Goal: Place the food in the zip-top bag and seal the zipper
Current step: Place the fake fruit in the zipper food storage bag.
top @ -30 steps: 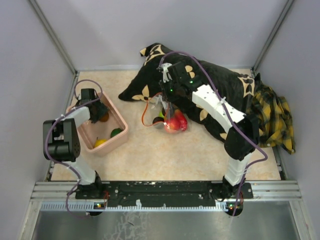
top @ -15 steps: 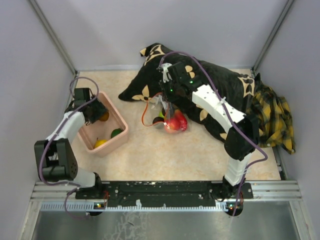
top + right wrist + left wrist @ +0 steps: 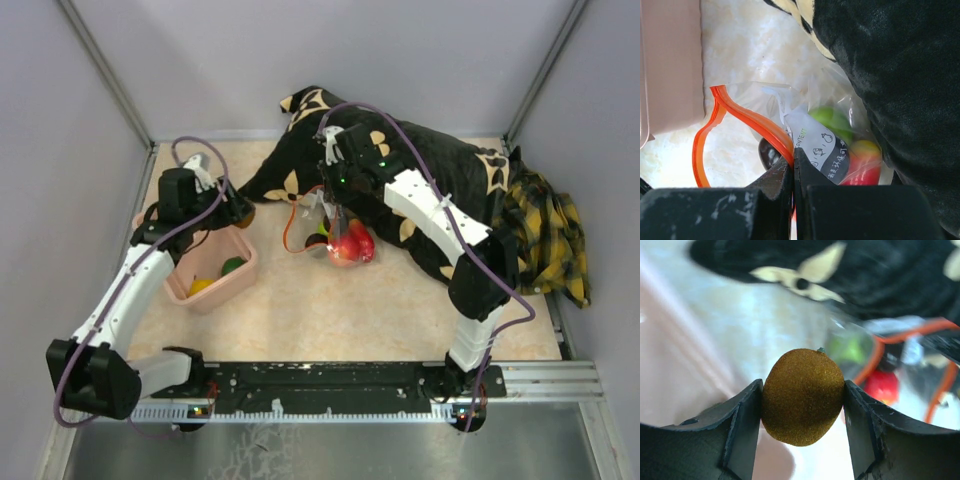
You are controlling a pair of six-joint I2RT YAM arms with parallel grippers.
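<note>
Pink tub [image 3: 228, 290], left of frame: one yellow piece [image 3: 200, 286] and one green piece [image 3: 232, 265]. Zip-top bag [image 3: 765, 97], centre frame, mouth open: green fruit [image 3: 832, 122], dark fruit [image 3: 865, 147] and red fruit [image 3: 867, 172] inside. Right gripper [image 3: 793, 162] is clamped flat on the orange zipper [image 3: 740, 116]. Left gripper [image 3: 240, 212], between tub and bag, grips a brown fuzzy fruit [image 3: 802, 396]. Label [image 3: 822, 152]: one word looks like "CONTENT"; the rest is illegible.

The zip-top bag [image 3: 890, 365] is blurred in the left wrist view — contents indistinct.
</note>
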